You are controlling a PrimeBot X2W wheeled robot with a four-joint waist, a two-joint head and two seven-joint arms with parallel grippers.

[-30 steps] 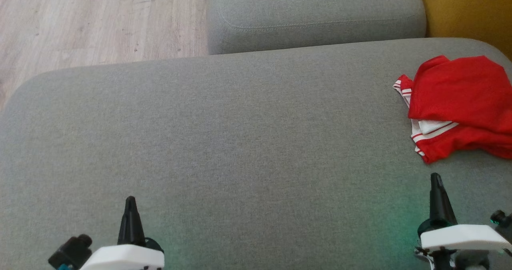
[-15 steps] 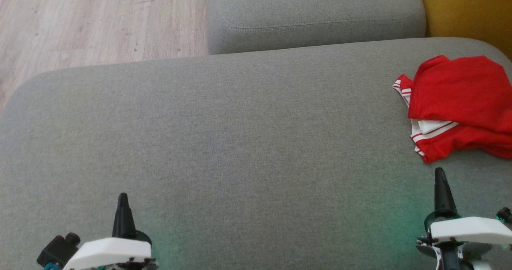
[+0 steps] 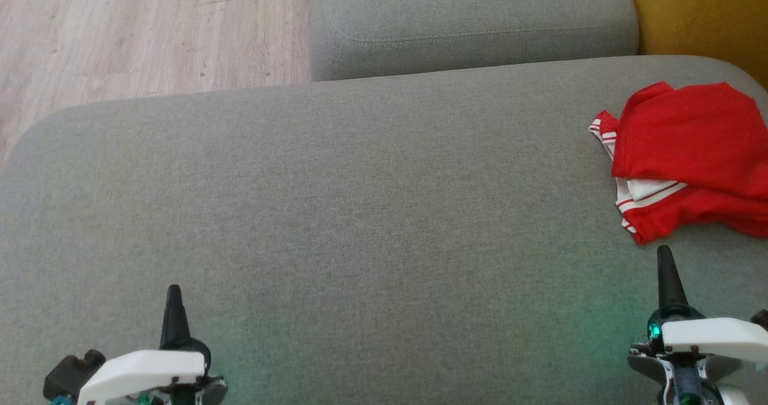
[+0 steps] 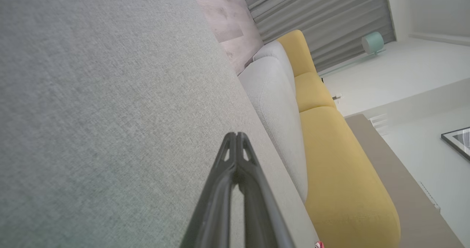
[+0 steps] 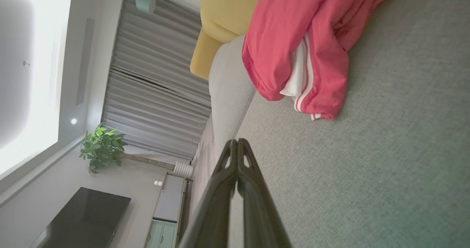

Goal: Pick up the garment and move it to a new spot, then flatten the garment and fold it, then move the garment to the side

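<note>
garment (image 3: 690, 147): red with white stripes, loosely folded, lying at the far right of the grey cushion (image 3: 360, 213)
left hand (image 3: 174, 290): fingers pressed together, holding nothing, over the cushion's near left, well apart from the garment
right hand (image 3: 663, 254): fingers pressed together, holding nothing, tip near the garment's near edge, not touching it
beyond: second cushion (image 3: 474, 21), wood floor (image 3: 120, 27), yellow seat (image 3: 702, 9)
</note>
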